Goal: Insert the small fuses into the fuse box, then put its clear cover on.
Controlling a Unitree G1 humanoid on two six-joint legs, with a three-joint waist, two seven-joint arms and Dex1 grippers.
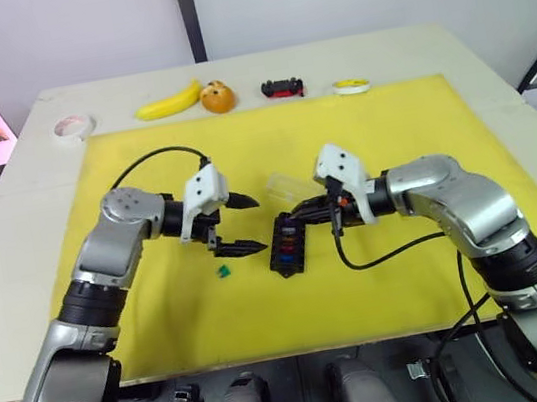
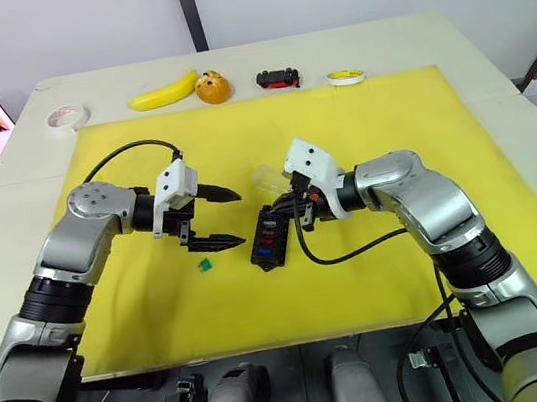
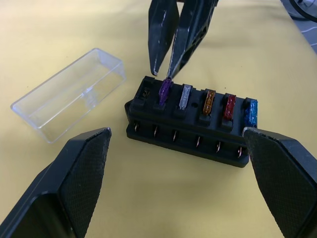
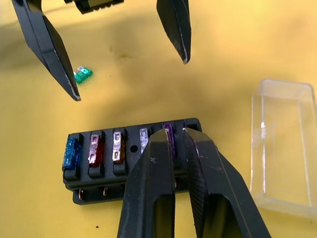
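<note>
**Right jaws pinching purple fuse at the box's next-to-end slot**

The fuse box (image 1: 286, 243) is lying mid-mat, its long axis running 1 to 7 o'clock. The right gripper (image 4: 174, 136) is closing its jaws nearly together on the purple fuse (image 3: 164, 91) near the far end. The left gripper (image 1: 248, 223) is hanging wide open, holding nothing. The clear cover (image 3: 69, 101) is resting at 12 o'clock, a green fuse (image 1: 224, 269) at 9. Bare yellow mat (image 1: 360, 137) is surrounding everything.

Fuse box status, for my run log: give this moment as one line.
fuse box: five fuses seated | right tool: shut at purple fuse | left tool: open, empty | green fuse: loose on mat | clear cover: off, beside box
</note>
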